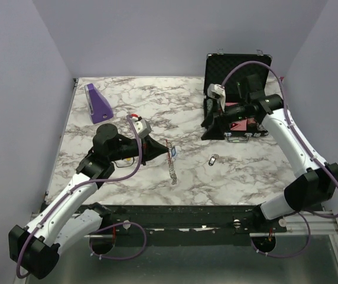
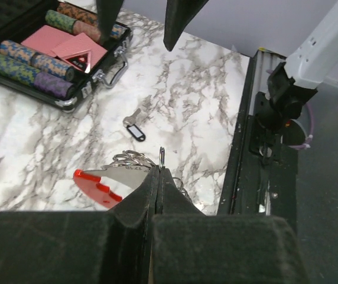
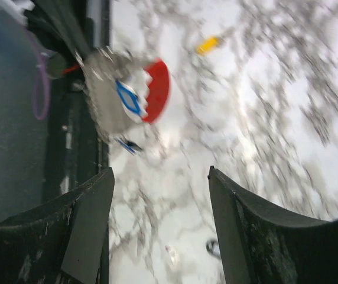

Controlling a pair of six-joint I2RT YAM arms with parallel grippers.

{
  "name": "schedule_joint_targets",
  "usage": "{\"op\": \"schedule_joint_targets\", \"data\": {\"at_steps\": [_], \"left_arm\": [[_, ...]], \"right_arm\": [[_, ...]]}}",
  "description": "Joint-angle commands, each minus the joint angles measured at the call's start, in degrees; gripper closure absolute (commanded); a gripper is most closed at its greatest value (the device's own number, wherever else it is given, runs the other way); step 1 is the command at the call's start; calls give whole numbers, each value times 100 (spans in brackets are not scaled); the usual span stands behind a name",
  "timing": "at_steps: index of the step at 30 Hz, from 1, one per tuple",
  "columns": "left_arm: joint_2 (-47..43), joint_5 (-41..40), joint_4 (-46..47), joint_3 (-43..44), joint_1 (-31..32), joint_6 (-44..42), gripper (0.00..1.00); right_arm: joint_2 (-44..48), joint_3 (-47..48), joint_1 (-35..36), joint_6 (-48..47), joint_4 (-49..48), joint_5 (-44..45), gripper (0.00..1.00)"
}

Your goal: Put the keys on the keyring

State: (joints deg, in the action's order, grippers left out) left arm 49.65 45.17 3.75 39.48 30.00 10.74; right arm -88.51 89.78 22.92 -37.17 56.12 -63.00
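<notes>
My left gripper [image 2: 159, 170] is shut on the keyring [image 2: 98, 184], a red curved clip with silver rings; a thin metal loop sticks up between the fingertips. From above, my left gripper [image 1: 159, 151] holds the keyring [image 1: 171, 165] mid-table, with a blue-headed key [image 1: 172, 152] at it. One dark-headed key [image 2: 135, 129] lies loose on the marble [image 1: 214, 160]. My right gripper [image 1: 212, 126] hovers open by the case, nothing between its fingers [image 3: 159, 171]. Its blurred view shows a yellowish key [image 3: 207, 44] and a red-and-grey shape [image 3: 135, 94].
An open black case [image 1: 237, 62] of poker chips and cards [image 2: 68, 47] stands at the back right, just behind my right gripper. A purple wedge block [image 1: 98, 103] sits at the back left. The black rail [image 2: 257, 148] runs along the table's near edge.
</notes>
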Motion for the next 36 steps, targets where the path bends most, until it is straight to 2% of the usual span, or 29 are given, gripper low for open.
{"op": "schedule_joint_targets", "data": {"at_steps": [1, 5, 8, 12, 18, 26, 36], "left_arm": [[-218, -96, -1138, 568, -240, -1029, 100], [-315, 36, -1587, 762, -424, -1574, 100], [-499, 10, -1527, 623, -442, -1698, 100], [-868, -87, -1061, 166, -460, -1628, 100], [-1211, -175, -1175, 86, -469, -1742, 100], [-1431, -289, -1271, 51, -469, -1795, 100], [-1379, -412, -1333, 33, -460, -1856, 100]], "right_arm": [[711, -1064, -639, 52, -478, 779, 26], [1107, -2033, -1069, -45, -707, 983, 26], [1257, -2490, -1342, 86, -979, 1263, 25], [1248, -3000, -1421, 306, -1418, 1677, 27], [1450, -3879, -1413, 561, -2577, 2020, 28], [1064, -4108, -1413, 1537, -3379, 2591, 36], [124, -4039, -1413, 1274, -3555, 2855, 49]]}}
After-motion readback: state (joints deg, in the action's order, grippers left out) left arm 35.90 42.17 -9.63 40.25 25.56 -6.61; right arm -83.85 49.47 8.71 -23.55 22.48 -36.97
